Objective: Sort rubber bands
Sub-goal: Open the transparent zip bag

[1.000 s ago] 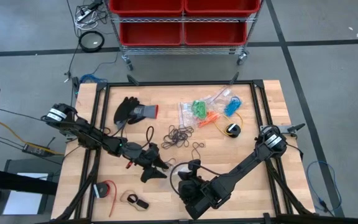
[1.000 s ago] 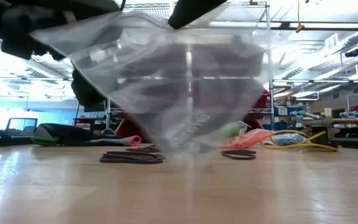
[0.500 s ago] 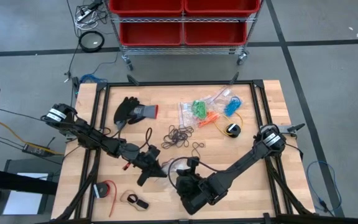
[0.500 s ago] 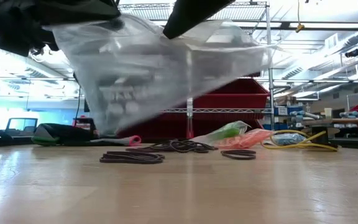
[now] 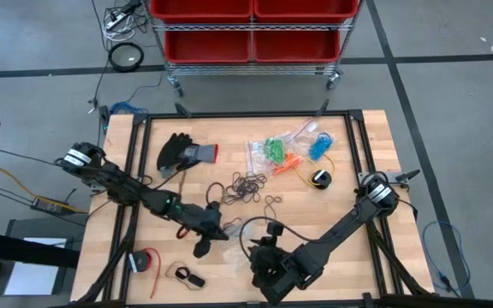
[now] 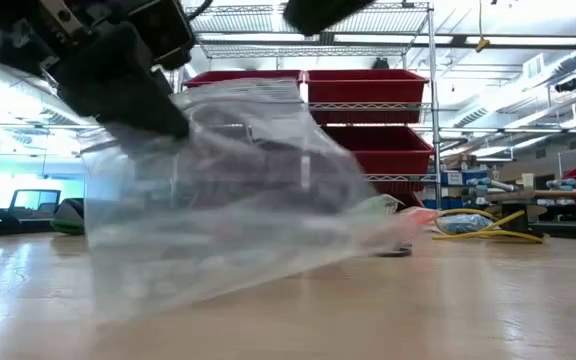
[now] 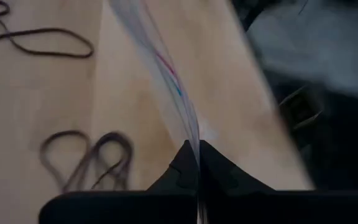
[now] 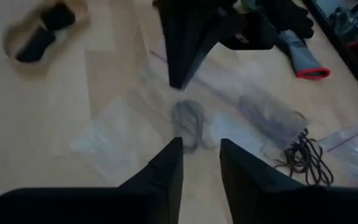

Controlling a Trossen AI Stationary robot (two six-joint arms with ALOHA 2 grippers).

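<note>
Low view: the clear plastic bag (image 6: pixel 218 200), clamped by the left end effector (image 7: pixel 199 163), had been lowered benchward; the right end effector (image 8: pixel 199 149), fingers apart, was released, readying loading of black rubber bands (image 5: pixel 248 186).

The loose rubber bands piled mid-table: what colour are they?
Black: the loose pile of thin black rubber bands shows best in the high view, lying on the wooden table.

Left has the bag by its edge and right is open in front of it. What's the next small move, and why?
Probably ease the right gripper forward and pinch the clear bag's free side, so its mouth can be spread. The left gripper is shut on one edge only, the bag sags, and the black rubber bands lie loose on the table.
</note>
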